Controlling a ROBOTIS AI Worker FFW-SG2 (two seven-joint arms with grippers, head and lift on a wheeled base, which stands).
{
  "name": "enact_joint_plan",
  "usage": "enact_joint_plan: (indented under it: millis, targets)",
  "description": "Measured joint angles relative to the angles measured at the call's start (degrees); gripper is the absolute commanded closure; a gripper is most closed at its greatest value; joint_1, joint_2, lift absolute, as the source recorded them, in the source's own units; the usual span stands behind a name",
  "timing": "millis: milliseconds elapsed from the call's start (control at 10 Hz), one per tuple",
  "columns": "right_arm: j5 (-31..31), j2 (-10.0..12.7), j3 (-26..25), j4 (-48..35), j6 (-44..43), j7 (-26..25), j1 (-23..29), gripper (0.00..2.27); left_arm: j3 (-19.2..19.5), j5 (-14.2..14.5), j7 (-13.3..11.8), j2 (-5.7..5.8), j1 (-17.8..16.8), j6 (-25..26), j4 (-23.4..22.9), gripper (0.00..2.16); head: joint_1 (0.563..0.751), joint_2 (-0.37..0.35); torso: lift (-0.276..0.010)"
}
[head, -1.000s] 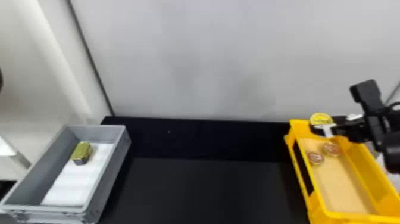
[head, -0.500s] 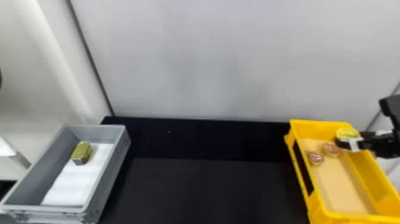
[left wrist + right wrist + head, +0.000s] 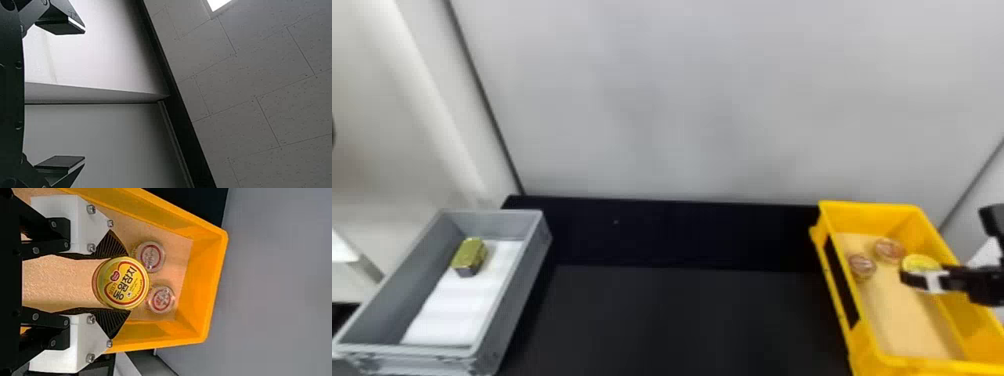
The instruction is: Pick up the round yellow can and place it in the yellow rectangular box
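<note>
Head view, left to right: grey box [image 3: 519,290], black worktop [image 3: 682,320], yellow rectangular box [image 3: 869,215] with the round yellow can [image 3: 921,262] over its inside.
Left pincer [image 3: 84,94] stands spread in the left wrist view; a gold-topped block [image 3: 469,255] sits on a white liner [image 3: 452,315] in the grey box; two clear-topped round containers [image 3: 862,266] [image 3: 889,250] lie inside the yellow box; right pincer [image 3: 916,272] pinches the can between its two fingers, though I cannot tell whether the can touches the bottom.

Korean lettering [image 3: 125,282] stands on the round yellow can [image 3: 120,283], unreadable smaller print on two round containers [image 3: 150,257].
</note>
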Motion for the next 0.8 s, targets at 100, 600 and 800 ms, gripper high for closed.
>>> enact_joint_plan:
  millis: [100, 600, 800]
  targets:
    - [-1.7, 0.0, -0.4, 1.8, -0.6, -1.3, 0.2, 0.7, 0.0, 0.0, 0.0, -0.02, 0.0, 0.0, 0.0, 0.12, 0.663, 0.054, -0.01]
    - [-9.3, -0.1, -0.9, 10.1, -2.1, -6.5, -0.1, 0.7, -0.5, -0.4, 0.0, -0.08, -0.2, -0.1, -0.1, 0.12, 0.663, 0.054, -0.01]
    - [-10.5, -0.1, -0.8, 12.0, -2.2, -7.3, -0.3, 0.7, -0.6, -0.5, 0.0, -0.09, -0.4, -0.2, -0.1, 0.12, 0.663, 0.054, -0.01]
